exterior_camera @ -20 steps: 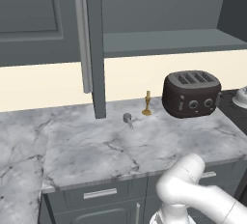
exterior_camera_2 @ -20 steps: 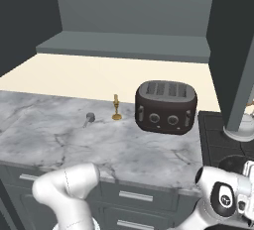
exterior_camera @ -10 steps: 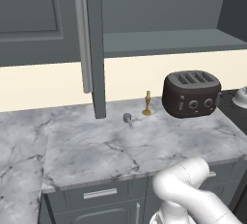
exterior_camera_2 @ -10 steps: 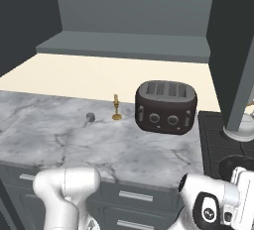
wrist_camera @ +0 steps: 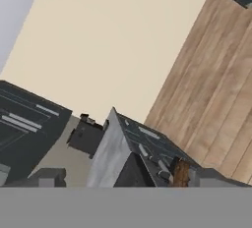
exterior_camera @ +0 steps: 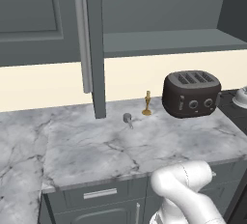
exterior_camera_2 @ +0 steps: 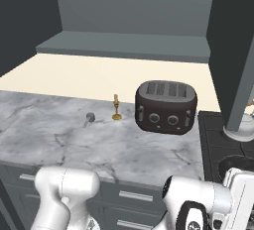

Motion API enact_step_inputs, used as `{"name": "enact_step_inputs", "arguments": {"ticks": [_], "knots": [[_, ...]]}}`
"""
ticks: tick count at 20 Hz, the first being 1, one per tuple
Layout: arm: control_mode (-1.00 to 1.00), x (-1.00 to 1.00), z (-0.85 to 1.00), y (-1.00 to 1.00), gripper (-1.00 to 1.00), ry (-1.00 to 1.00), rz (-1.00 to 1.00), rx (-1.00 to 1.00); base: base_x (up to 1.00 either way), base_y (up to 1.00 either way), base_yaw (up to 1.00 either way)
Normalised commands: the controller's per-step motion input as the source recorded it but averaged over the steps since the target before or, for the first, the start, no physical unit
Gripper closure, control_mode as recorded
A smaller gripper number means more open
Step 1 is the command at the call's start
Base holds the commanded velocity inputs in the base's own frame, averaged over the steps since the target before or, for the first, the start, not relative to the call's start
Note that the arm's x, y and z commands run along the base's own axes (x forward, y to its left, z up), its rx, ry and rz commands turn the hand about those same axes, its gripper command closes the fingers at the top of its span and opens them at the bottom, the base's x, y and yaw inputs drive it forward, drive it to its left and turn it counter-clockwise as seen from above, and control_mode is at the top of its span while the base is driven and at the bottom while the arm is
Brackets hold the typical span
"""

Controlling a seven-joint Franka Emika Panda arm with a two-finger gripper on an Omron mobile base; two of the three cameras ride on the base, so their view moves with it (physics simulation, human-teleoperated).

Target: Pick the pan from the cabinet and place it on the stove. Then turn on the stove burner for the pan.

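Arm [exterior_camera: 185, 191] lower (toaster [exterior_camera: 191, 93] unmoved)

Dark four-slot toaster [exterior_camera: 191, 94] stood on the grey-veined marble counter [exterior_camera: 96, 146], right of centre in the left base view, knobs on its front face. Small gold candlestick-like figure [exterior_camera: 147, 104] stood upright just left of the toaster, apart from it. Small grey knob-shaped item [exterior_camera: 128, 119] lay on the counter left of the gold figure, near centre. Cream backsplash wall [exterior_camera: 43, 85] ran behind. Grey drawers [exterior_camera: 99, 194] with short horizontal handles sat along the bottom edge. Wood-plank floor [wrist_camera: 216, 89] filled the right side of the hand view.
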Motion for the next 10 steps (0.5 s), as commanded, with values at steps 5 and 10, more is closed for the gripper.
{"name": "enact_step_inputs", "arguments": {"ticks": [5,10], "knots": [[-1.00,-0.49,0.58,0.34,-1.00,-0.26,0.03,0.06,0.00,0.00,0.00],[-1.00,-0.37,0.33,0.34,-1.00,-0.30,0.05,0.16,0.00,0.00,0.00]]}}
